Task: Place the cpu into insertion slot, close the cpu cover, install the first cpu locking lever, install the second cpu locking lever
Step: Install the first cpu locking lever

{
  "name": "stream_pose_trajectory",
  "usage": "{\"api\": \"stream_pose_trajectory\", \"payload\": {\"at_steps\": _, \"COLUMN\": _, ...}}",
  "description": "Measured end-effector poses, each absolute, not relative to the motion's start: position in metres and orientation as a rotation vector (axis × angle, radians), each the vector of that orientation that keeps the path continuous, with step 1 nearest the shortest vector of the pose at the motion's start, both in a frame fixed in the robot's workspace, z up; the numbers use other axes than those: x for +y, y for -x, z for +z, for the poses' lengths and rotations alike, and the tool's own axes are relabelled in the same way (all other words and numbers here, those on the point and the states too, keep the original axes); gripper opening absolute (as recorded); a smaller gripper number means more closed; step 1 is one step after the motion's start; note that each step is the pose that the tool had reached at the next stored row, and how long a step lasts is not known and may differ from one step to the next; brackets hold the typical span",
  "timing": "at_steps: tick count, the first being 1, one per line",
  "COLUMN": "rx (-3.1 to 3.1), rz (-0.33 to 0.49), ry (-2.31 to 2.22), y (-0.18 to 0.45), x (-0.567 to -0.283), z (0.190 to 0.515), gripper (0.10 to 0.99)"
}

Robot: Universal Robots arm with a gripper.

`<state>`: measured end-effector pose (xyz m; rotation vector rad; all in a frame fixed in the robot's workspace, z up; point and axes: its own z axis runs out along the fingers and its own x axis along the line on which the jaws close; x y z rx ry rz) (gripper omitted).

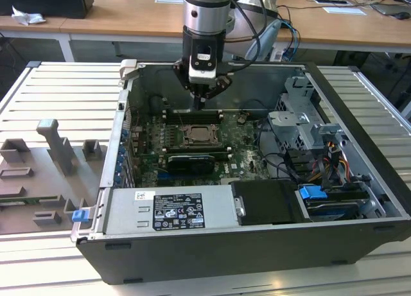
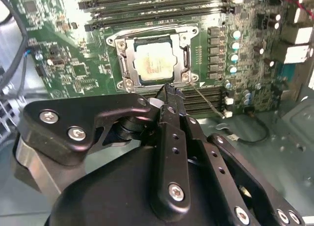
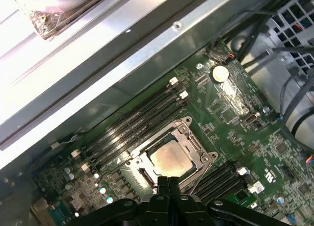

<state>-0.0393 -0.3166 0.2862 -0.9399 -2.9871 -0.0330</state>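
The cpu (image 2: 154, 63) is already seated in the insertion slot (image 2: 122, 44). The cpu cover (image 2: 130, 64) is laid flat over it, so the chip is framed by the window (a pale square, hard to miss in both wrist views). The gripper (image 2: 169, 90) is held near one edge of the socket, fingers pressed together with nothing pinched between them. In the exterior view the gripper (image 1: 200, 103) is seen hanging inside the open computer case (image 1: 257, 257), above the memory slots (image 2: 162, 10) beside the socket.
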Motion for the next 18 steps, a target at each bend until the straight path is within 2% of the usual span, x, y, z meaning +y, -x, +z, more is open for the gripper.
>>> {"api": "stream_pose_trajectory", "payload": {"at_steps": 18, "rx": -3.078, "rz": -0.031, "ry": 0.564, "y": 0.0393, "x": -0.3166, "z": 0.2862, "gripper": 0.106}}
